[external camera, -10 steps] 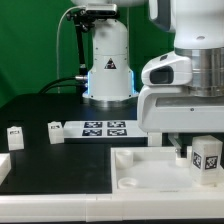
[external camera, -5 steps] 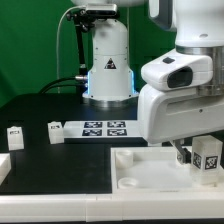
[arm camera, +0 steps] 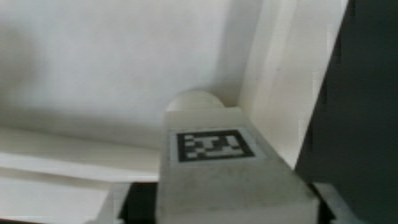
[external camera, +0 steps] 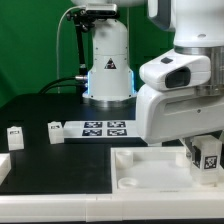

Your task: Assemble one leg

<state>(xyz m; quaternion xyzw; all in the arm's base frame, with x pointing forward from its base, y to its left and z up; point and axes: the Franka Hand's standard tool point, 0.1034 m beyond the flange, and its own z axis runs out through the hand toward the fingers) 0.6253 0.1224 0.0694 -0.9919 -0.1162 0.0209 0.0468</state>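
Note:
My gripper (external camera: 203,160) is shut on a leg (external camera: 208,157), a small white post with a black-and-white tag, and holds it upright over the near right corner of the large white panel (external camera: 150,175). In the wrist view the leg (arm camera: 217,150) fills the space between my fingers (arm camera: 134,203), its rounded end pointing at the panel's inner corner (arm camera: 107,90) by the raised rim. Two more legs (external camera: 14,136) (external camera: 55,132) stand on the black table at the exterior view's left.
The marker board (external camera: 103,129) lies on the table in front of the robot base (external camera: 108,70). A white part (external camera: 3,168) shows at the exterior view's left edge. The arm's white body (external camera: 185,90) hides the table's right back.
The gripper with the leg has stayed in place at the panel's corner.

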